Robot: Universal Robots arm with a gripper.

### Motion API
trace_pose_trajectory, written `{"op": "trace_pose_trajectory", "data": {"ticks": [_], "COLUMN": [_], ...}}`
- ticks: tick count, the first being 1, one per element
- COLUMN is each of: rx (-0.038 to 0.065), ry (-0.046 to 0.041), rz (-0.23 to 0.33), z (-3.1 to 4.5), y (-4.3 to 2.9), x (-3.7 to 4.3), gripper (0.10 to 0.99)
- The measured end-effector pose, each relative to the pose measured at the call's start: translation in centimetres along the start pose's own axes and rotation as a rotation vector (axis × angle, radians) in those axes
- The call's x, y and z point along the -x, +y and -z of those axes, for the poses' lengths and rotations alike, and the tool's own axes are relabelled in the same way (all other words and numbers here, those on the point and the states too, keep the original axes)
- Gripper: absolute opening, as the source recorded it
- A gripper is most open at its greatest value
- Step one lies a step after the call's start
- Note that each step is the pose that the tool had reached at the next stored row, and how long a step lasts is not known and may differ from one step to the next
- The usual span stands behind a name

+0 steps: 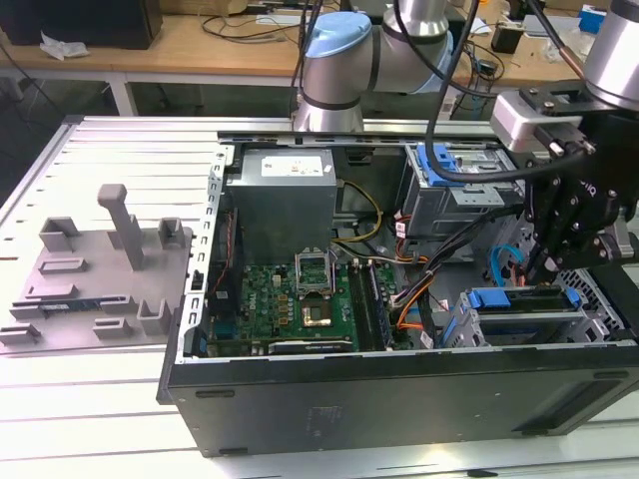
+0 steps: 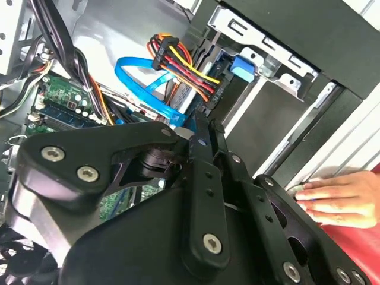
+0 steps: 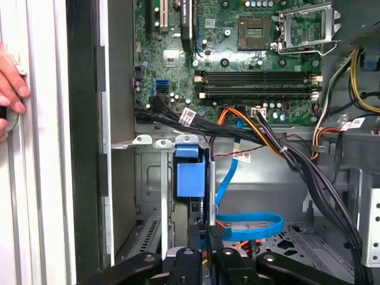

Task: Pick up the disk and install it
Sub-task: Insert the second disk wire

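1. The disk (image 1: pixel 524 311) is seen in the exterior view seated on edge in the drive bay at the front corner of the open computer case (image 1: pixel 399 399), toward the exterior view's right; its blue carrier frame (image 1: pixel 496 297) runs along its top.
2. In the first wrist view the disk (image 3: pixel 191 178) is shown standing in the bay slot, with its blue frame tab facing the camera.
3. The end effector (image 1: pixel 544 261) is poised directly above the disk, its fingertips just at the frame; the fingers are closed to a narrow gap.
4. A blue data cable (image 3: pixel 249 224) is looped just beside the bay.
5. The green motherboard (image 1: pixel 300 299) lies deeper in the case.
6. A hand (image 2: pixel 335 199) is rested on the table beside the case.
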State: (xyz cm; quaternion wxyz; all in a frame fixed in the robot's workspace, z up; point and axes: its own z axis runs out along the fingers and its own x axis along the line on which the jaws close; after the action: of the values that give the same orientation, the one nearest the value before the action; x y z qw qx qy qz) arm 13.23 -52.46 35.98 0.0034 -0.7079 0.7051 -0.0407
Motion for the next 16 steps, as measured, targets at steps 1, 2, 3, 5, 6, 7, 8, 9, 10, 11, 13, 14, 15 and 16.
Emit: {"op": "trace_pose_trajectory", "data": {"ticks": [1, 2, 3, 5, 6, 7, 8, 9, 10, 11, 13, 14, 15, 16], "rx": [-0.002, -0.003, -0.004, -0.004, -0.005, -0.005, -0.005, -0.005, -0.005, -0.005, -0.005, -0.004, -0.003, -0.003], "ry": [-0.0030, -0.0044, -0.0055, -0.0061, -0.0066, -0.0069, -0.0070, -0.0071, -0.0071, -0.0071, -0.0072, -0.0060, -0.0053, -0.0046], "rz": [0.004, 0.008, 0.015, 0.030, 0.038, 0.041, 0.042, 0.043, 0.043, 0.043, 0.035, 0.023, 0.013, 0.006], "z": [-0.03, -0.08, -0.19, -0.25, -0.28, -0.30, -0.31, -0.32, -0.32, -0.32, -0.36, -0.36, -0.37, -0.38], "y": [0.02, 0.03, 0.05, 0.06, 0.06, 0.06, 0.06, 0.06, 0.07, 0.07, 0.07, 0.07, 0.08, 0.08], "x": [-0.13, -0.15, -0.14, -0.15, -0.14, -0.14, -0.14, -0.14, -0.14, -0.14, -0.10, -0.08, -0.06, -0.06], "gripper": [0.161, 0.161, 0.161, 0.161, 0.161, 0.161, 0.161, 0.161, 0.161, 0.161, 0.161, 0.161, 0.161, 0.161]}}
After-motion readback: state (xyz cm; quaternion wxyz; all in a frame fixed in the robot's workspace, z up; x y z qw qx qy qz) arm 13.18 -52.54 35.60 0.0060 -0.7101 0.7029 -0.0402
